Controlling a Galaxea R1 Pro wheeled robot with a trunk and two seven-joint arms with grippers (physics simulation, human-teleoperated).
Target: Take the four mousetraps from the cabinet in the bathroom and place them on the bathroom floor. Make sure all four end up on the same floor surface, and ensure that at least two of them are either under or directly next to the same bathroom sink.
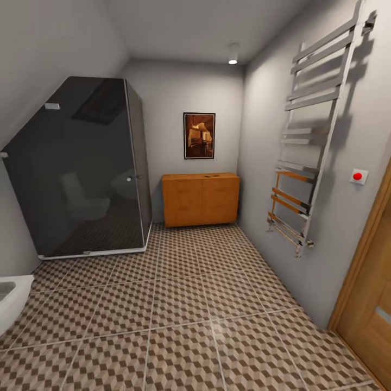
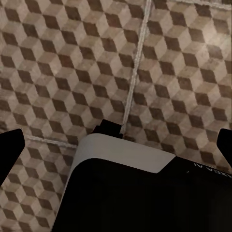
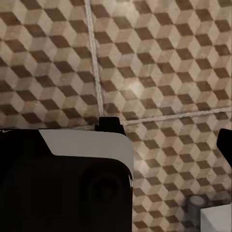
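- Head view: one cabinet (image 1: 200, 199), orange-brown, stands against the far wall, between the dark glass shower enclosure (image 1: 81, 168) and the right-hand wall; its doors appear closed.
- Mousetraps: none can be made out. Small marks on the cabinet top are too small to identify. Count seen: zero of four.
- Bathroom floor (image 1: 179, 320): cube-patterned tiles run unbroken from the camera to the cabinet foot; no trap lies on it.
- Sink: a white fixture edge (image 1: 11, 301) shows at the near left; whether it is the sink cannot be told.
- Left gripper (image 2: 116, 145): the left wrist view shows dark finger tips at both margins, well apart, nothing between them, tiles beneath. Spread and empty.
- Right gripper (image 3: 116, 135): a dark tip shows at one margin only; its state cannot be told. Nothing is seen held.
- Other items: one towel rail (image 1: 312, 136), one framed picture (image 1: 199, 135), one red wall button (image 1: 357, 176), one wooden door (image 1: 374, 304) on the right.
- Step in hand, judged: approach; no retrieval begun.
- Next move calls for driving up to the cabinet front, then opening a door.
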